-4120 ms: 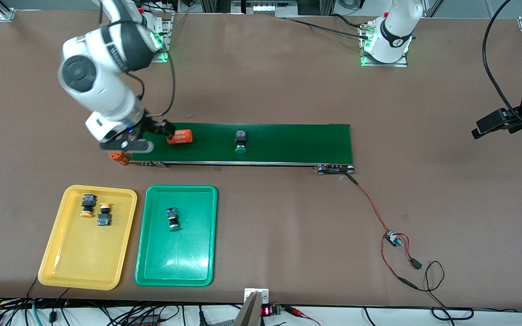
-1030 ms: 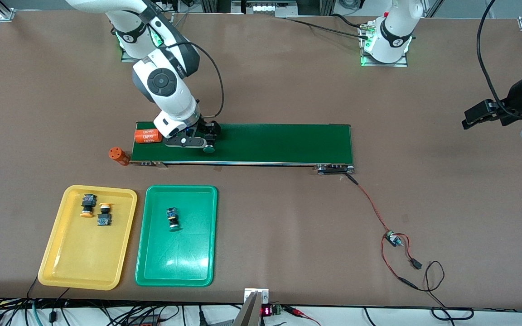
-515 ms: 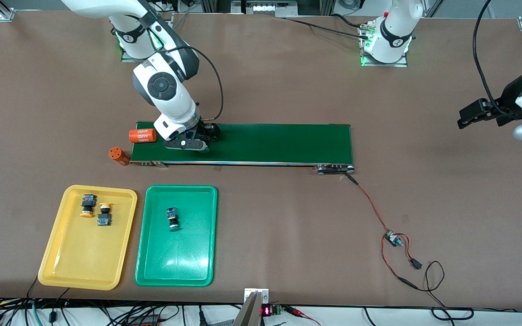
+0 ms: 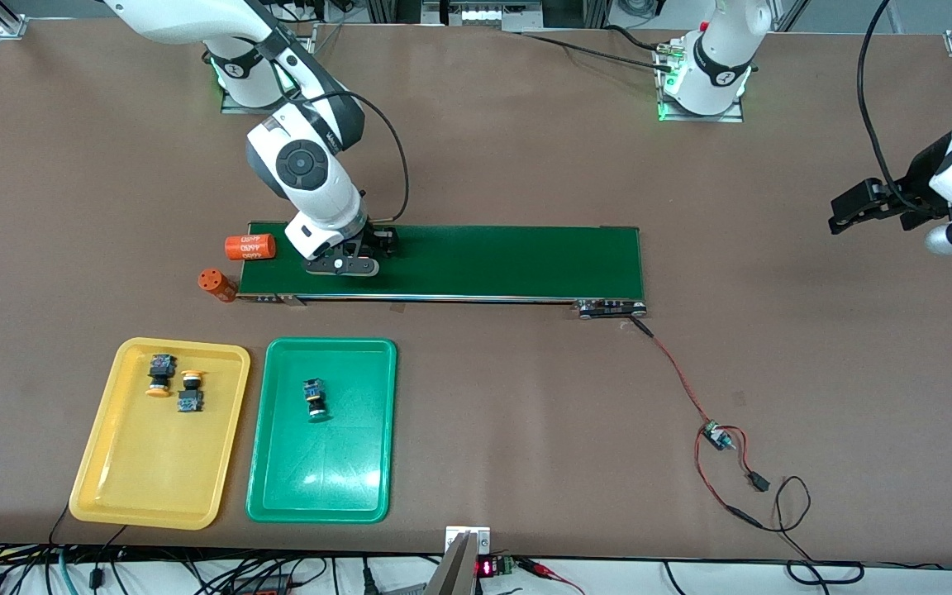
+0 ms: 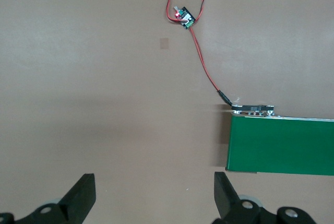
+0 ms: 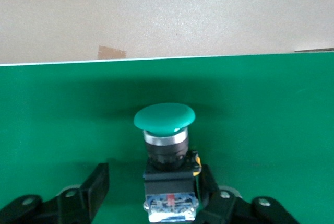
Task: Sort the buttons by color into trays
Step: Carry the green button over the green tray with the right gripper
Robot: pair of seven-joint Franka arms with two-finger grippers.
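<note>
On the dark-green conveyor belt (image 4: 509, 260) lies a green button (image 6: 164, 117), its cap toward the front camera. My right gripper (image 4: 367, 248) is down around its black-and-blue body (image 6: 170, 185), open: one finger (image 6: 207, 179) touches the body and the other finger (image 6: 98, 185) stands apart from it. In the front view the hand hides this button. The yellow tray (image 4: 112, 463) holds two yellow buttons (image 4: 160, 374) (image 4: 189, 392). Another green button (image 4: 315, 400) lies in the green tray (image 4: 344, 487). My left gripper (image 5: 154, 185) waits open over bare table past the belt's end.
One orange cylinder (image 4: 249, 247) lies at the belt's end toward the right arm. A second orange cylinder (image 4: 216, 283) stands on the table beside that corner. A small circuit board (image 4: 716, 435) with red wires trails from the belt's other end.
The belt carried the green button and the orange cylinder toward the right arm's end. My right gripper followed the button, came down around it, and its fingers narrowed. The left arm drifted slightly.
</note>
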